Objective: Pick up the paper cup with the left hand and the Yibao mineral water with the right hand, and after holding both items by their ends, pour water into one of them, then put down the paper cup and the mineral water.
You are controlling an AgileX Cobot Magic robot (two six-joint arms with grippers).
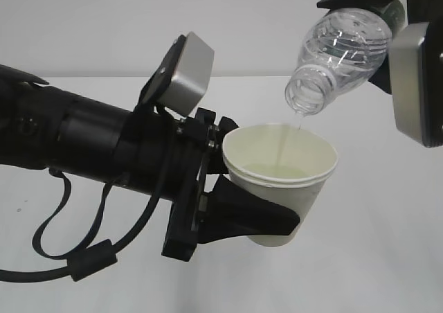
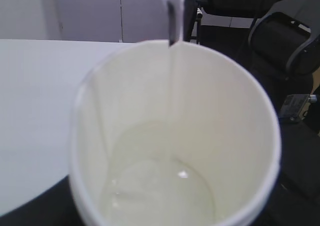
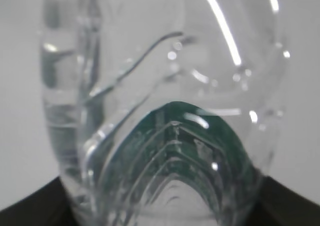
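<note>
My left gripper (image 1: 266, 209) is shut on the paper cup (image 1: 280, 181) and holds it upright in the air at the middle of the exterior view. The cup fills the left wrist view (image 2: 175, 136), with a pool of water at its bottom. My right gripper (image 1: 391, 22) is shut on the Yibao mineral water bottle (image 1: 339, 46) at the top right. The bottle is tilted, with its open neck down and to the left, just above the cup's rim. A thin stream of water (image 1: 289, 143) runs from the neck into the cup. The bottle fills the right wrist view (image 3: 165, 111).
The white table (image 1: 374, 257) lies below both arms. The left arm's black cable (image 1: 69, 257) hangs in a loop at the lower left. Black office chairs (image 2: 280, 41) stand beyond the table's edge in the left wrist view.
</note>
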